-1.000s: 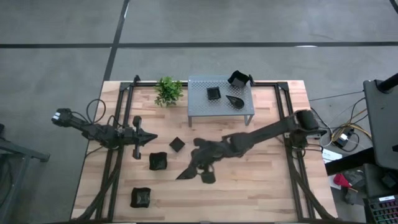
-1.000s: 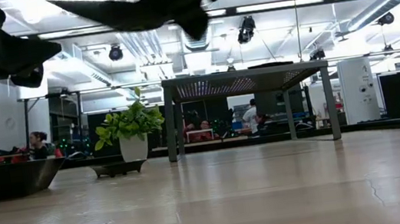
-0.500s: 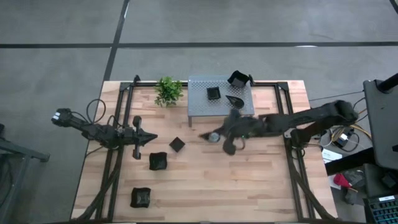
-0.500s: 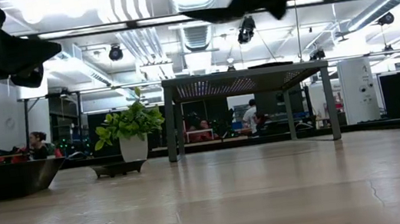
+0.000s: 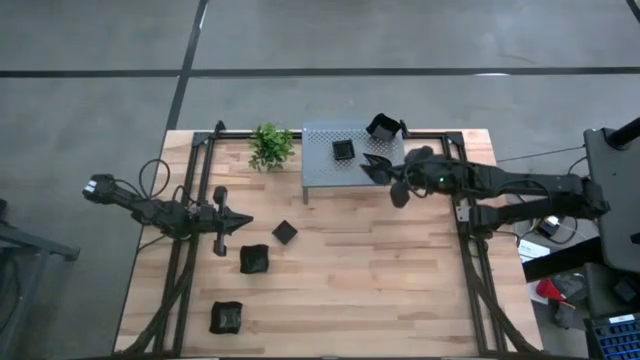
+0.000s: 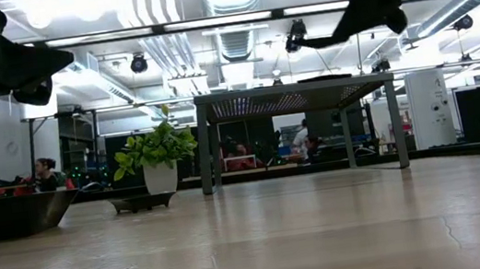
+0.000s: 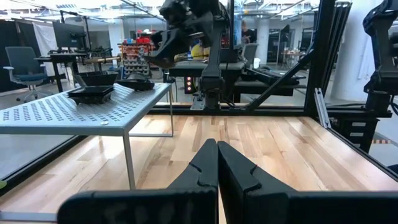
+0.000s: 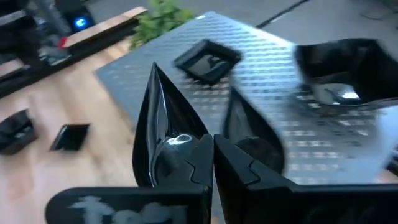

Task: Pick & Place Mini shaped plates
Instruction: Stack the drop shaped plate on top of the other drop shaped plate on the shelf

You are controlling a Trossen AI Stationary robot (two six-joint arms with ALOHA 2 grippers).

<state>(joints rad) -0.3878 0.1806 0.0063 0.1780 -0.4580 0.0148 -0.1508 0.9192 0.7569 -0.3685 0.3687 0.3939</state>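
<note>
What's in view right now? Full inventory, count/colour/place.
Held leaf plate: 1, black, in right gripper above the shelf.
Shelf plates: 3, black; flat square, leaf, deep square at far corner.
Table plates: 3, black; small square, two deep ones.
Shelf: 1, grey perforated, table's far side.
Plant: 1, green, beside shelf.
Table: 1, light wood.
Left gripper: shut, empty, waiting.
Right gripper: shut on the leaf plate.

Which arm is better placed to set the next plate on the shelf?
Right. The right gripper already holds a teardrop plate over the grey shelf; the left gripper is shut and empty, beside the wooden table's left rail.
</note>
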